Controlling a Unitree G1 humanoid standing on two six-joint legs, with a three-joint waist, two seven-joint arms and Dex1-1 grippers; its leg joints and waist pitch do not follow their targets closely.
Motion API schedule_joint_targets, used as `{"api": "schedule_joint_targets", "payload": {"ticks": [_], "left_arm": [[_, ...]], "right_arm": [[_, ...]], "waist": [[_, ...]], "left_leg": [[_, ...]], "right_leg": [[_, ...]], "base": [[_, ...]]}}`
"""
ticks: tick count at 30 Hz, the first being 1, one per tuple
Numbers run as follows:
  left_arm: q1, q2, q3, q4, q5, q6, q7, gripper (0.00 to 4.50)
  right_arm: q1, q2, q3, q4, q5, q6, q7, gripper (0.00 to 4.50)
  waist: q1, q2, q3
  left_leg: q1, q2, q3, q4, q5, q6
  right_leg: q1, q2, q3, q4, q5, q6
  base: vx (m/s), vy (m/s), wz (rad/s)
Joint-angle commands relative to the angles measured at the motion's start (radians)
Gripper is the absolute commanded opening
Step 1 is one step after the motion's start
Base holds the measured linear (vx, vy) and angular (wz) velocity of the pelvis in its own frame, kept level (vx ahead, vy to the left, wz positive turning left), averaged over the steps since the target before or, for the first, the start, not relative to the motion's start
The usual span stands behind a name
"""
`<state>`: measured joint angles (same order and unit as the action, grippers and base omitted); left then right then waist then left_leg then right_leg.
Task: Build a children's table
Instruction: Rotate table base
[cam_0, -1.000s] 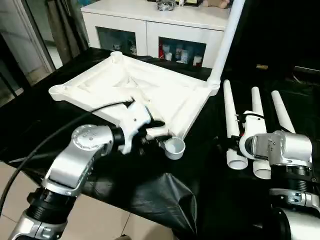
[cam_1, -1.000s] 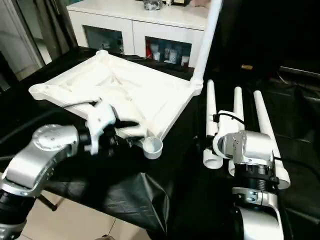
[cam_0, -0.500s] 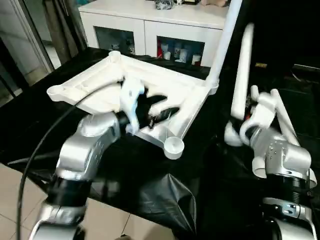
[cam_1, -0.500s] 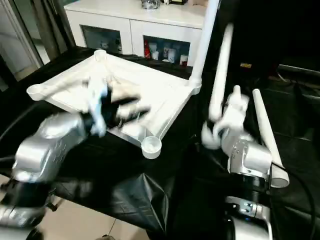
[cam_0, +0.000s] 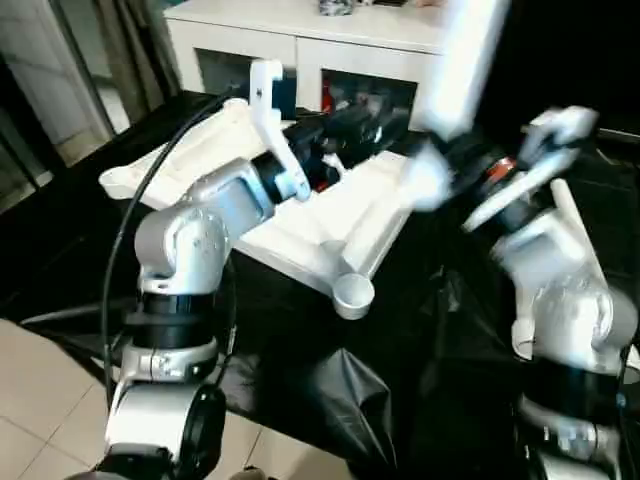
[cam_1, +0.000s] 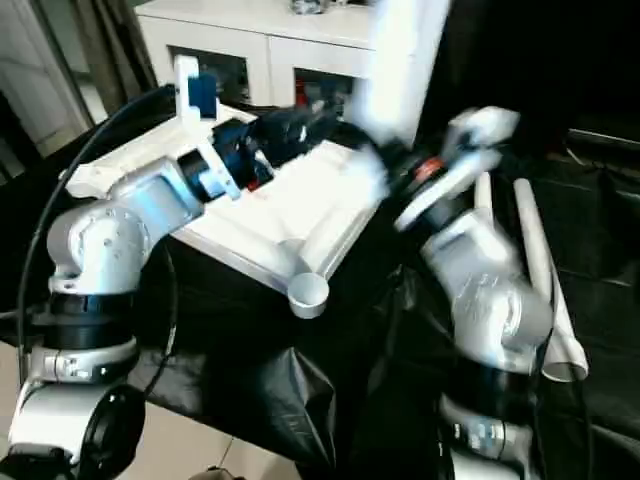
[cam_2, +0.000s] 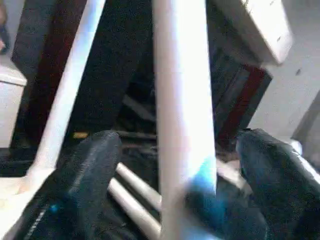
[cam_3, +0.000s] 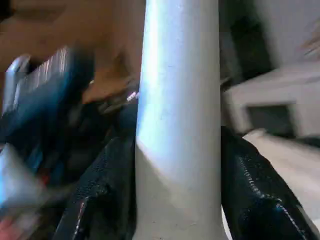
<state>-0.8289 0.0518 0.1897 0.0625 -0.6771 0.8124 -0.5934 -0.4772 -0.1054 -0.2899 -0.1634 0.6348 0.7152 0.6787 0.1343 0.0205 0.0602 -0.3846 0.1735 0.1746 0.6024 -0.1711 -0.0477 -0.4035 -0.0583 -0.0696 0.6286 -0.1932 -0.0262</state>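
The white tabletop lies underside up on the black-covered table, with an empty round socket at its near corner. My right gripper is shut on a white leg and holds it raised over the tabletop's right side, where it shows blurred. My left gripper is open. Its black fingers stand wide on either side of that leg without touching it. Another leg stands in the right corner socket. More legs lie on the right.
A white cabinet with glass doors stands behind the table. Black cloth hangs over the near table edge above a tiled floor. A black cable runs along my left arm.
My right gripper has lifted a leg off the table and swung it up over the tabletop. My left gripper has left the near socket, risen toward that leg and opened wide.
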Motion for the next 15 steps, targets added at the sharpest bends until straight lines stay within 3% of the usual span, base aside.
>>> {"api": "schedule_joint_targets", "payload": {"ticks": [1,2,3,8,15], "left_arm": [[-0.023,-0.009,0.021,0.001,-0.036,0.019,0.014,4.48],[-0.027,-0.013,0.031,0.003,-0.049,0.021,0.019,4.48],[-0.031,-0.018,0.044,0.004,-0.070,0.033,0.023,4.50],[-0.015,-0.008,0.029,-0.009,-0.068,0.065,0.032,4.50],[-0.005,-0.016,0.064,-0.020,-0.125,0.098,0.082,4.50]], "right_arm": [[0.002,-0.017,0.019,-0.045,0.034,0.025,0.042,1.93],[0.007,-0.024,0.024,-0.046,0.039,0.033,0.051,1.93],[0.015,-0.033,0.032,-0.049,0.045,0.040,0.067,1.93],[0.039,-0.067,0.060,-0.059,0.074,0.064,0.116,1.93],[0.048,-0.095,0.099,-0.051,0.073,0.057,0.125,1.93]], "waist": [[0.007,-0.011,-0.074],[0.010,-0.011,-0.074],[0.011,-0.023,-0.074],[0.021,-0.019,-0.075],[0.023,-0.026,-0.074]], "left_leg": [[0.014,0.047,-0.019,-0.060,-0.135,0.037],[0.012,0.048,-0.020,-0.061,-0.132,0.034],[0.013,0.048,-0.018,-0.061,-0.131,0.034],[0.010,0.048,-0.020,-0.061,-0.115,0.035],[0.009,0.047,-0.020,-0.061,-0.111,0.027]], "right_leg": [[0.059,-0.088,0.051,-0.087,-0.214,-0.157],[0.058,-0.087,0.051,-0.087,-0.221,-0.147],[0.058,-0.087,0.051,-0.087,-0.222,-0.144],[0.055,-0.089,0.052,-0.088,-0.227,-0.119],[0.055,-0.089,0.052,-0.088,-0.230,-0.114]], "base": [[0.000,0.000,0.00],[0.000,0.000,0.00],[0.000,0.000,0.00],[0.000,0.000,0.00],[0.000,0.000,0.00]]}}
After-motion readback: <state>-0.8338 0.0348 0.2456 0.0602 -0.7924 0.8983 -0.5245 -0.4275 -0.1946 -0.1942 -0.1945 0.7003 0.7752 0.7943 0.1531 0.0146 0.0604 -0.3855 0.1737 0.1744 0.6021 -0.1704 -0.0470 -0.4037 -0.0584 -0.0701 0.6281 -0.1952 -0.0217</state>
